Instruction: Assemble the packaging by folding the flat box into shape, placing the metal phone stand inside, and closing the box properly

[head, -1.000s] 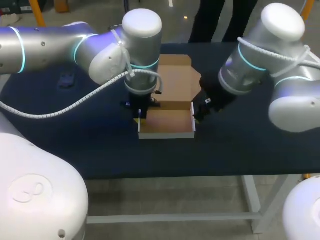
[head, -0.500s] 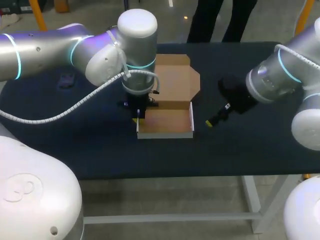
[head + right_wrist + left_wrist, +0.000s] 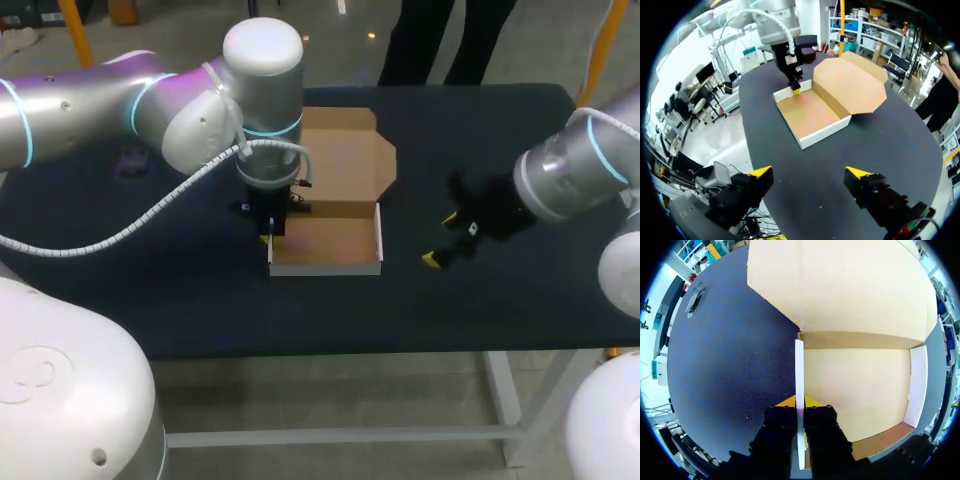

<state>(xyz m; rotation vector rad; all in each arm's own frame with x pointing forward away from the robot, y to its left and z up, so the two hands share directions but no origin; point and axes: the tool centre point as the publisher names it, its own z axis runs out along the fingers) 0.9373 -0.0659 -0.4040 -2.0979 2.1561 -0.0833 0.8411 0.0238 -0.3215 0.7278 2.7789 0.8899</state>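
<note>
The cardboard box [image 3: 325, 242] sits mid-table as an open tray with white outer walls, its lid [image 3: 345, 160] lying flat behind it. Nothing is inside the tray. My left gripper [image 3: 270, 234] points straight down at the tray's left side. In the left wrist view, the left gripper [image 3: 800, 404] is shut on the thin upright left wall [image 3: 799, 365]. My right gripper [image 3: 438, 258] hangs open to the right of the box, clear of it. In the right wrist view, the right gripper [image 3: 809, 173] has nothing between its fingers, and the box [image 3: 812, 114] lies ahead. A small dark object [image 3: 131, 159], perhaps the phone stand, lies far left.
The dark table [image 3: 200, 300] has free room in front of the box and to its right. Seen from the left wrist, the same dark object [image 3: 693, 299] lies well off to the side of the lid.
My right arm has drawn back from the box's right wall, to the right and slightly toward the front, still open. The left gripper keeps its hold; the box shifted slightly left.
</note>
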